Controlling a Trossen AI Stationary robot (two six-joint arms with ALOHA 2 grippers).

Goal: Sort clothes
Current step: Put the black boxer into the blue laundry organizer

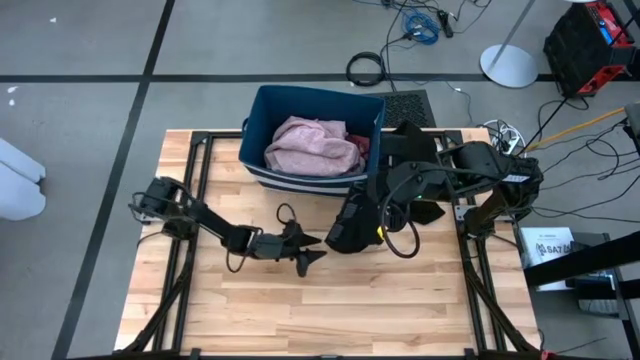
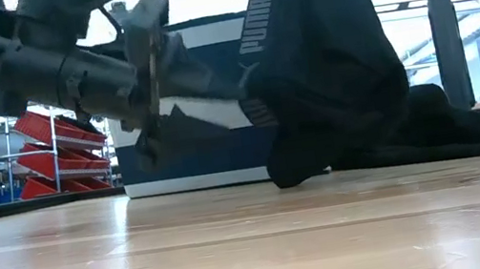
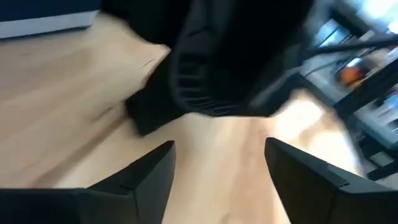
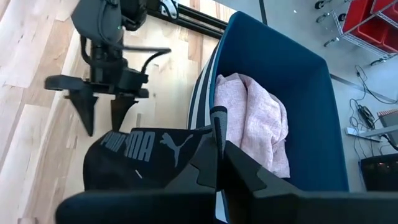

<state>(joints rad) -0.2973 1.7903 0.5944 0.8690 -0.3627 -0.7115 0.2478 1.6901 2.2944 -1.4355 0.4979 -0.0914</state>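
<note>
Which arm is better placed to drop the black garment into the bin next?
Right. The right gripper is shut on the black garment, hanging beside the bin. The left gripper is open over the table, holding nothing.

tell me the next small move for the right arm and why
Probably lift a little more. The right gripper is shut on the black Puma garment, whose lower end rests on the table beside the blue bin holding a pink garment. The left gripper waits open nearby.
</note>
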